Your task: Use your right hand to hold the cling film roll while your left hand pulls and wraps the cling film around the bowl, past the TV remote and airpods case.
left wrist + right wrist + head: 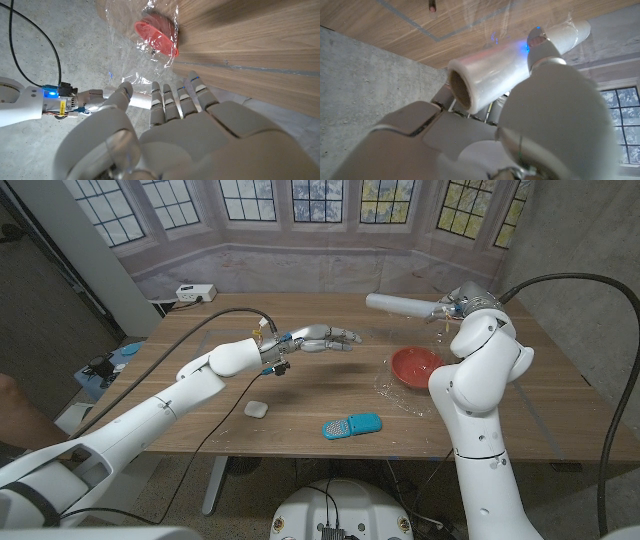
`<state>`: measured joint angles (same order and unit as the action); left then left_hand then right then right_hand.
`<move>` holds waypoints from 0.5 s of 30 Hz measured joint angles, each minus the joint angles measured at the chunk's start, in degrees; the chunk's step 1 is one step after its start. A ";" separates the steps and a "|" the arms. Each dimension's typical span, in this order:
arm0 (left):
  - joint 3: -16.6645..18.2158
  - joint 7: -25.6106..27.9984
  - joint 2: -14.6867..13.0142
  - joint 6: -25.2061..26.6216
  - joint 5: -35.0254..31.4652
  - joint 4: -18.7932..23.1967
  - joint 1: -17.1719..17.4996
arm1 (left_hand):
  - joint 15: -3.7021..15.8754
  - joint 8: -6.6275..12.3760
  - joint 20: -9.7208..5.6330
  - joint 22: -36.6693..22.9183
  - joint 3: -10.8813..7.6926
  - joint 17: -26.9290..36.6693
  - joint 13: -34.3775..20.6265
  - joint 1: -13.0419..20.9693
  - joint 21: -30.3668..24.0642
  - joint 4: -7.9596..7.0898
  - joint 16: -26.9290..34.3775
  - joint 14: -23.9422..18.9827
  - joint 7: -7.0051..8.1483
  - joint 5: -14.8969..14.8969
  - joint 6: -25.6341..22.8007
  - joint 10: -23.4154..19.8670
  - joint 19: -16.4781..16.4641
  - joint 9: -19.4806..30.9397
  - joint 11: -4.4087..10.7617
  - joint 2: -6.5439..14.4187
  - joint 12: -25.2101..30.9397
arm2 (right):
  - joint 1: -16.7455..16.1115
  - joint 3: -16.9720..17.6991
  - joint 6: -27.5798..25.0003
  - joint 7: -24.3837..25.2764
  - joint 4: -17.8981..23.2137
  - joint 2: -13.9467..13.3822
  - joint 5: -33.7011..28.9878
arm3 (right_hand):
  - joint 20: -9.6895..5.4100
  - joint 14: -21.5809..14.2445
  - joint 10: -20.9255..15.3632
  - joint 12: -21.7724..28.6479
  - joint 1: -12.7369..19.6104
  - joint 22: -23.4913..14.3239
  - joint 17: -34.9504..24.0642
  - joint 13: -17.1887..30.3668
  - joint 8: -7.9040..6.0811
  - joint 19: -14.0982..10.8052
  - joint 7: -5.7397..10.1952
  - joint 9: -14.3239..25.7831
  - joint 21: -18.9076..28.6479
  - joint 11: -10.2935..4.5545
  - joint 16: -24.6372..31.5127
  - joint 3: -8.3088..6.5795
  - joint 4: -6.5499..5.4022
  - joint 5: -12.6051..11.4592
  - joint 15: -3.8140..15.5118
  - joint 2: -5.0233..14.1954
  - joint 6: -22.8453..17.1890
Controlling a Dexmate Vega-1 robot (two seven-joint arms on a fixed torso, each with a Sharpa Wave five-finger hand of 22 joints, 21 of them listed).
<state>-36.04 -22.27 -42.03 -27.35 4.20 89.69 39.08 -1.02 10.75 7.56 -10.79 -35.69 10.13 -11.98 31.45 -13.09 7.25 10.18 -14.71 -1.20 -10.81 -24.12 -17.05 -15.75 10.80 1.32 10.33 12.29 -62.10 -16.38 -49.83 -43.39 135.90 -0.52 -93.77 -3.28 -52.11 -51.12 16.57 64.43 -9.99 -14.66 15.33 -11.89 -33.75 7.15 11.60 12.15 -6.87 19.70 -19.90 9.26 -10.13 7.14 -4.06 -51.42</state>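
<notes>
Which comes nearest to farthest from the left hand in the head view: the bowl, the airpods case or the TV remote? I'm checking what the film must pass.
Measured from the left hand, which hovers open above mid-table:
1. Bowl, to the hand's right under loose film.
2. TV remote, near the front edge.
3. Airpods case, toward the front edge on the hand's left.
The first two are close.

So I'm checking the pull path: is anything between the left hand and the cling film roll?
Nothing visible. The left hand hovers open over bare table, and the cling film roll is held up by the right hand beyond the bowl.
</notes>
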 measured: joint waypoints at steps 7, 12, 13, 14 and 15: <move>0.00 -0.33 -0.04 0.03 -0.27 -0.28 -0.41 | 0.30 0.00 0.00 0.00 0.15 0.00 0.00 0.00 0.00 0.16 0.01 0.31 0.08 0.00 0.08 0.10 0.00 0.00 -0.10 0.00 0.00 | -0.02 0.09 -2.26 2.96 -1.15 -0.86 3.45 | 0.00 0.00 0.00 -0.04 0.00 0.00 0.00 0.00 -0.10 0.00 0.00 0.00 0.00 0.00 0.00 0.00 0.00 0.00 0.00 0.00 0.00; -0.05 -0.51 -0.05 0.18 -0.34 -0.36 -0.62 | 0.30 0.00 0.00 0.00 0.15 0.00 -0.01 0.00 0.00 0.16 0.01 0.30 0.08 0.00 0.08 0.09 0.00 0.00 -0.10 0.00 0.01 | 0.08 0.02 -4.09 5.05 -1.68 -1.75 6.00 | 0.00 0.00 -0.12 -0.05 0.00 0.00 0.00 -0.01 -0.22 0.00 0.00 0.01 0.00 -0.13 0.00 0.00 0.00 0.01 0.00 0.00 0.00; -0.08 -0.60 -0.06 0.26 -0.36 -0.36 -0.68 | 0.30 0.00 0.00 0.00 0.17 0.00 0.00 0.00 0.00 0.18 0.01 0.30 0.08 0.00 0.08 0.09 0.00 0.00 -0.10 0.00 0.01 | 0.15 -0.05 -4.64 5.65 -1.86 -2.14 6.74 | 0.00 0.00 -0.15 -0.05 0.00 0.00 0.00 -0.02 -0.22 0.00 0.00 0.01 0.00 -0.15 0.00 0.00 0.00 0.01 0.00 0.00 0.00; -0.10 -0.65 -0.06 0.34 -0.39 -0.37 -0.73 | 0.31 0.00 0.00 0.00 0.31 0.00 0.00 0.00 0.00 0.32 0.01 0.32 0.08 0.00 0.08 0.09 0.00 0.00 -0.10 0.00 0.01 | 0.19 -0.13 -5.22 6.40 -1.98 -2.56 7.61 | 0.00 0.00 -0.22 -0.06 0.00 0.00 0.00 -0.04 -0.26 0.00 0.00 0.01 0.00 -0.22 0.18 0.00 0.00 0.01 0.00 0.00 0.00; -0.13 -0.70 -0.07 0.42 -0.43 -0.38 -0.81 | 0.52 0.00 0.00 0.00 0.31 0.01 -0.01 0.00 0.00 0.32 0.01 0.52 0.08 0.00 0.08 0.09 0.00 0.00 -0.10 0.00 0.01 | 0.21 -0.19 -5.54 6.84 -2.09 -2.99 8.12 | 0.00 0.00 -0.22 -0.06 0.00 0.00 0.00 -0.04 -0.26 0.00 0.00 0.01 0.00 -0.22 0.23 0.00 0.00 0.01 0.00 0.00 0.00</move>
<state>-36.16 -22.97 -42.10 -26.93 3.77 89.31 38.26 -0.50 10.75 7.56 -10.79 -35.38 10.13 -11.99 31.45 -13.09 7.57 10.19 -14.19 -1.12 -10.81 -24.03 -16.96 -15.75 10.79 1.23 10.32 12.29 -61.89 -16.58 -55.37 -36.55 133.81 -3.52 -85.65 -3.28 -52.12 -51.34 16.51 64.43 -9.99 -14.66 15.29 -12.15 -33.75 7.15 11.61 12.15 -7.09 19.93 -19.90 9.26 -10.12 7.14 -4.06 -51.42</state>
